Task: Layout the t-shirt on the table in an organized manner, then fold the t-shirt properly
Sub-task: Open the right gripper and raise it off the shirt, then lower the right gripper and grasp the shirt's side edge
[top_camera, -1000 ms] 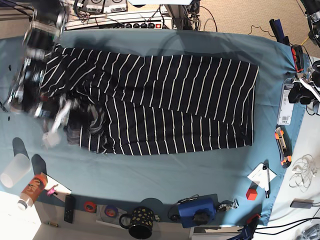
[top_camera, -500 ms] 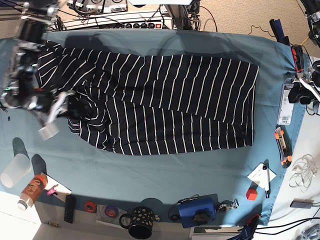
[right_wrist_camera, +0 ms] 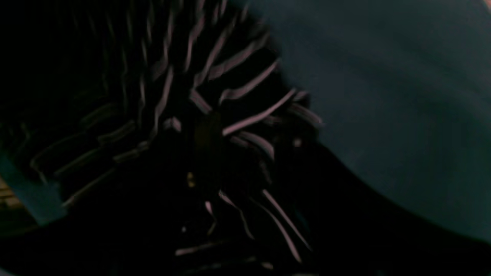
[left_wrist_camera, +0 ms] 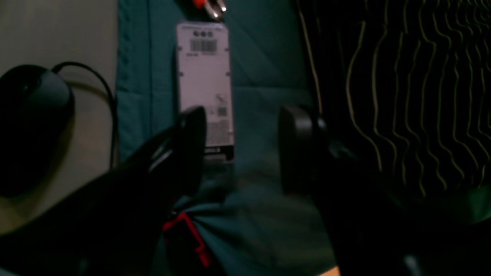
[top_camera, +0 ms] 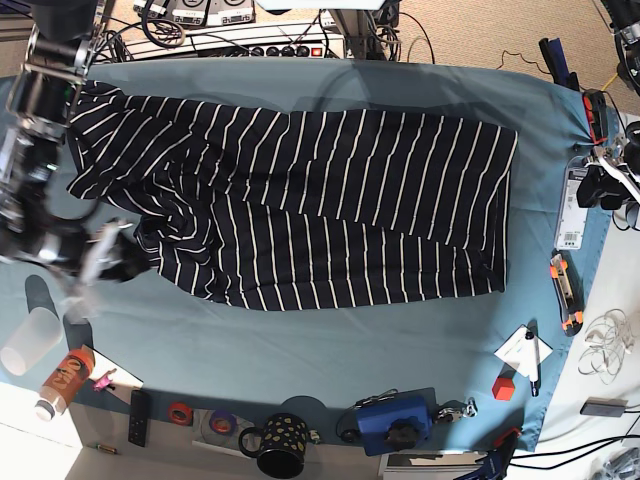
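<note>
The dark striped t-shirt lies spread lengthwise on the teal table, with its left end rumpled near the front. My right gripper hovers just off that rumpled edge, blurred, and holds no cloth, so it reads as open. In the right wrist view, bunched striped t-shirt fabric lies close below on the table; the fingers are lost in the dark. My left gripper is open over bare cloth at the table's right edge, with the t-shirt's hem beside it.
A white labelled box and an orange utility knife lie by the left gripper. Along the front stand a clear cup, an orange can, a dotted mug, a blue device and a red cube.
My right arm swung from over the shirt's left end toward the front-left and off the fabric. The left sleeve now lies flatter at the back. The left arm stayed still.
</note>
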